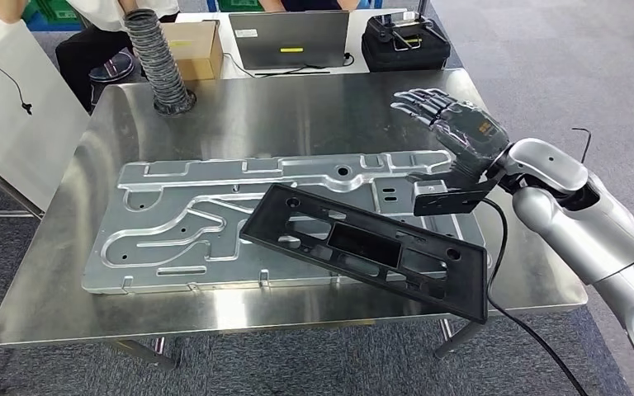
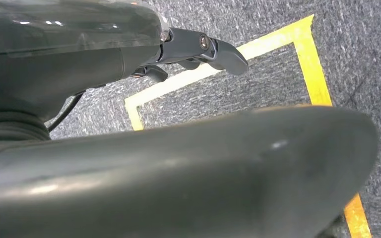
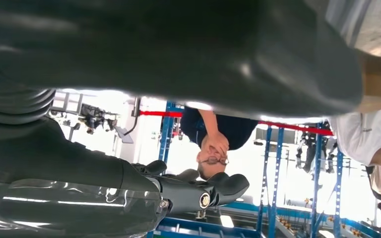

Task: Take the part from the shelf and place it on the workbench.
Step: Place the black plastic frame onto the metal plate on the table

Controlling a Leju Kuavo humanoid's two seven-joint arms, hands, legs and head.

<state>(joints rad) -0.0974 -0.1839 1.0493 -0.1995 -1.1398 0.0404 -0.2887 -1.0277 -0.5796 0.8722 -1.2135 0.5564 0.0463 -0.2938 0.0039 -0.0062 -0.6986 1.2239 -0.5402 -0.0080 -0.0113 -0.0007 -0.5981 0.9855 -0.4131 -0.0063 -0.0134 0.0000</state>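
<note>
Over at the workbench's (image 1: 66,305) far left corner, a ribbed grey hose (image 1: 155,62) standing upright on the steel top. Spread across the middle, a big stamped metal plate (image 1: 190,227) lying flat, running from near the left edge toward the right edge. Overlapping its right half, the black plastic part (image 1: 367,249), a long flat frame with cutouts, resting tilted across the plate with its near right corner reaching the workbench's front edge. Up by the far right corner, the right hand (image 1: 450,124) hovering above the bare steel, fingers spread apart and holding nothing, clear of the part; same spread look in the right wrist view (image 3: 193,191). Just below that wrist, a small black bracket (image 1: 450,198) and a black cable (image 1: 528,330) trailing off the front edge. Left hand (image 2: 198,49) hanging over grey carpet with yellow floor tape (image 2: 278,42), fingers loose and apart, nothing in them. Behind the workbench's far edge, a cardboard box (image 1: 194,45), a laptop (image 1: 293,37), a black case (image 1: 404,41), plus seated people (image 1: 91,33).
</note>
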